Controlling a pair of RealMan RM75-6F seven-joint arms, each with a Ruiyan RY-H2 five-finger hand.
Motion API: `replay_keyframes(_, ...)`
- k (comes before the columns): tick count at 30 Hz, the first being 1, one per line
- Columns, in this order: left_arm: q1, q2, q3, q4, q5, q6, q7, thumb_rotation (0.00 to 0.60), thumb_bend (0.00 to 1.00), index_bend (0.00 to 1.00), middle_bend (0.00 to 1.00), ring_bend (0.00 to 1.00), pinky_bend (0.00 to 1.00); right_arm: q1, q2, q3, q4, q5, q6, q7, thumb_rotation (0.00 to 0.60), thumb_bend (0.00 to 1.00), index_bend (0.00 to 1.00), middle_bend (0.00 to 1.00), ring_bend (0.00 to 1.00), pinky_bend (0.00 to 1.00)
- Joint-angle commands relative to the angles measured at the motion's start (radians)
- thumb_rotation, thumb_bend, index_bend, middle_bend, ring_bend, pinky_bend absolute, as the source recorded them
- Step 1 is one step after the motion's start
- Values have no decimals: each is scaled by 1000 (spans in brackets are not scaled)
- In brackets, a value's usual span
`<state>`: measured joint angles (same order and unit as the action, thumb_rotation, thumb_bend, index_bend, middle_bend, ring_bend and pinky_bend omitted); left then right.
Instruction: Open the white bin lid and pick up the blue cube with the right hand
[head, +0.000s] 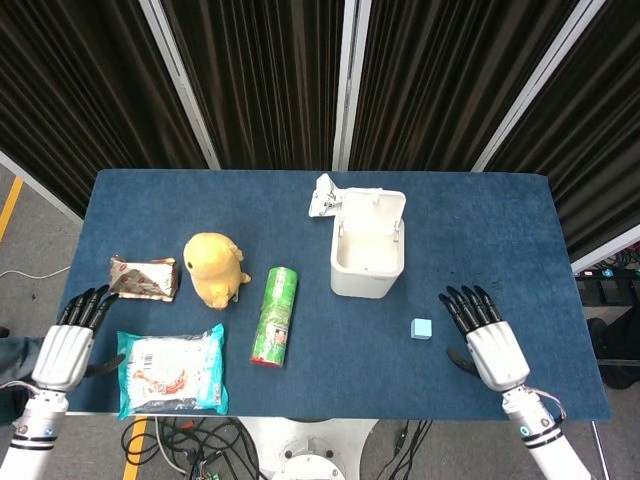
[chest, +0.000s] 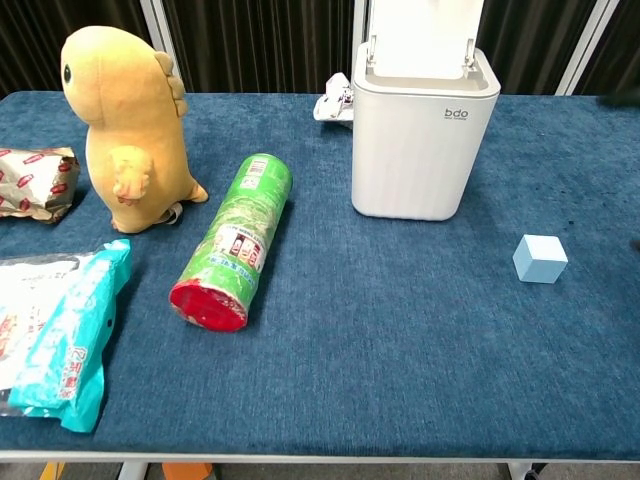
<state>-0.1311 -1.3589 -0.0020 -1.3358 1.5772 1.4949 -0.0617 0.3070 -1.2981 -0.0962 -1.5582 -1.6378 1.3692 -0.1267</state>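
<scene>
The white bin (head: 367, 258) stands with its lid (head: 373, 212) up, so opening is done, while the blue cube (head: 422, 329) lies untouched on the surface beside the right hand (head: 487, 340), fingers spread and empty

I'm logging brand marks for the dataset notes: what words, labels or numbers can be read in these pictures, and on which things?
"bdo": small dark lettering on the front of the white plastic bin, near its top edge.
Green cylindrical can with a red end: printed label, too small to read.
Teal snack bag: print too blurred to read.
Red-and-white patterned wrapper: print not readable.
White wrapper behind the bin: print not readable.
</scene>
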Motion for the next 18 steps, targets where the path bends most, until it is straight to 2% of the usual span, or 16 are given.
replay_keyframes(1, 2, -4, 0, 6, -5, -3, -2, 600, 40, 102, 34, 0, 110, -4, -26, -10, 43, 29, -54, 20, 600, 137, 0, 130, 0, 3)
replay_keyframes(6, 2, -6, -2, 17, -9, -3, -7, 600, 40, 102, 34, 0, 110, 20, -80, 10, 85, 74, -142, 5, 600, 145, 0, 156, 36, 88)
replay_keyframes(10, 2, -5, -4, 23, -10, -2, -14, 600, 40, 102, 34, 0, 110, 36, -122, 39, 104, 120, -191, -37, 600, 182, 1, 201, 144, 223)
replay_keyframes(18, 3, -7, -3, 33, -8, 1, -24, 600, 40, 102, 34, 0, 110, 64, -169, 71, 134, 142, -233, -65, 600, 219, 111, 279, 256, 413)
